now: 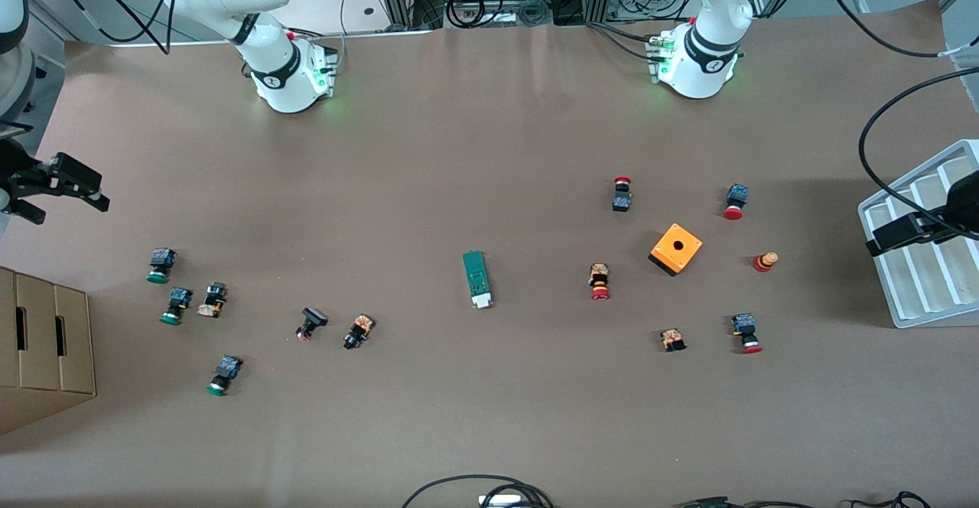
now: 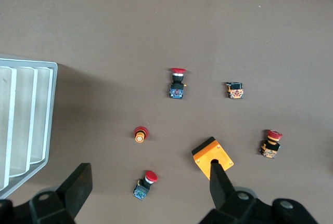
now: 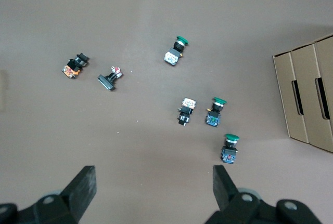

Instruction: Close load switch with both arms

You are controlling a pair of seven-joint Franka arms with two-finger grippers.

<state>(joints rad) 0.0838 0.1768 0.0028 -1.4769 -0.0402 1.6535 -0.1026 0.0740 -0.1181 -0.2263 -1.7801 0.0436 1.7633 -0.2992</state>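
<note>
The load switch (image 1: 477, 279), near the orange box (image 1: 676, 249), looks light and rigid (white lever end likely delicate); grip its long sides. The left gripper (image 2: 148, 193) and right gripper (image 3: 154, 187) wait spread, holding nothing.

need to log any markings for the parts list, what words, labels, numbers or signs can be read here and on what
No readable text anywhere.
Load switch: no marking can be made out on its green body or white end.
Orange box: plain, only a round hole.
Push buttons, e.g.: any print too small to read.
Cardboard box and white tray: no print visible.
</note>
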